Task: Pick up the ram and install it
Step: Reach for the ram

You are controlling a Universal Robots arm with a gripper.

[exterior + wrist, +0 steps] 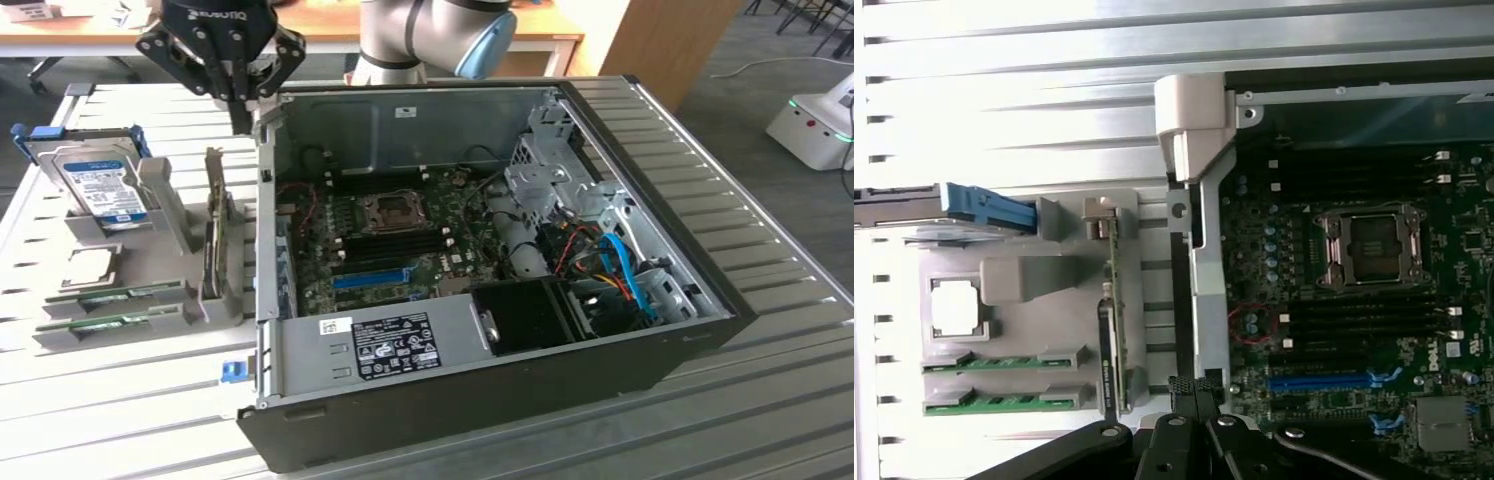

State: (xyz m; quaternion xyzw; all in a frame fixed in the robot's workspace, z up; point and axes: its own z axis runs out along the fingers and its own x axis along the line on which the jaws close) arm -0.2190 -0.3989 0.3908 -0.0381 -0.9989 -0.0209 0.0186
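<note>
So, my pincer (240,95) is clenched shut on nothing, hanging over the corner of the open case (400,120) and well apart from the ram (96,323). The ram sits in a slot of the grey holder (167,195) on the exterior view's left, in the outer row. There's a second green stick (120,294) just beside it that looks the same, and honestly I can't tell them apart from here.

My guess on handling: it's light and stiff, but thin and fragile. I'd take it by the long edges near the middle, off the chips and contacts, and not squeeze hard. Grey end pieces of the holder cover its ends, so a straight lift looks like the only way out.

Around it there's a processor chip (83,265) near the sticks and a blue-labelled hard drive (104,188) standing up beyond that. An upright card (214,225) stands between the sticks and the case wall. That card and the wall are what stand in the way toward the black memory slots (387,240) on the board.
</note>
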